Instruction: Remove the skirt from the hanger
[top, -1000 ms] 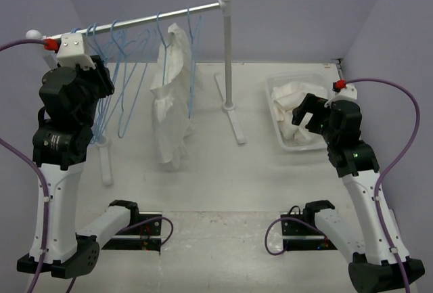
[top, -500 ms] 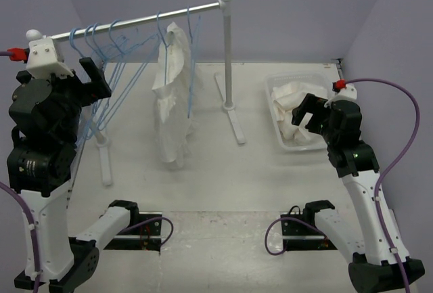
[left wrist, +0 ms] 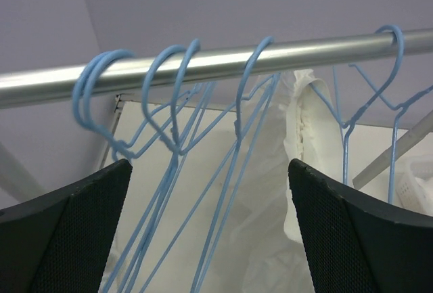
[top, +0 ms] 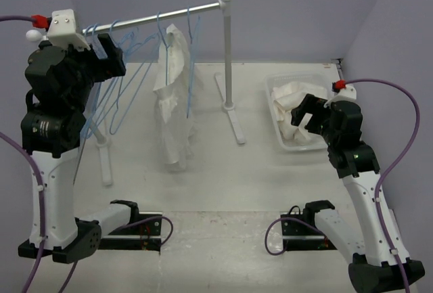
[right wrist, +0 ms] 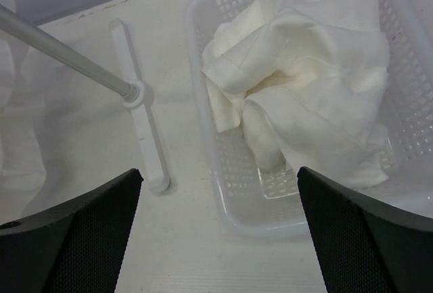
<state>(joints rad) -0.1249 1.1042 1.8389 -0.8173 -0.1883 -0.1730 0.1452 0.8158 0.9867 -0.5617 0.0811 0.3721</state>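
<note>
The skirt (right wrist: pixel 304 83) lies bunched in the basket (right wrist: pixel 233 171) at the far right of the counter (top: pixel 223 178) under the released, empty right tool (right wrist: pixel 220 171), while the left tool (left wrist: pixel 208 168), also released, hovers so near the bare hangers (left wrist: pixel 176 103) that any sweep could snag one off the rail (left wrist: pixel 284 55).

Tall black-and-white left arm (top: pixel 49 178) reared up from its base, wrist high at far left. Black two-finger left gripper (top: pixel 111 55) aims right and away; jaws spread wide, nothing between. Black-and-white right arm (top: pixel 369 198) leans forward, elbow bent. Black right gripper (top: pixel 306 118) tilts down-left, jaws wide apart, empty.
</note>
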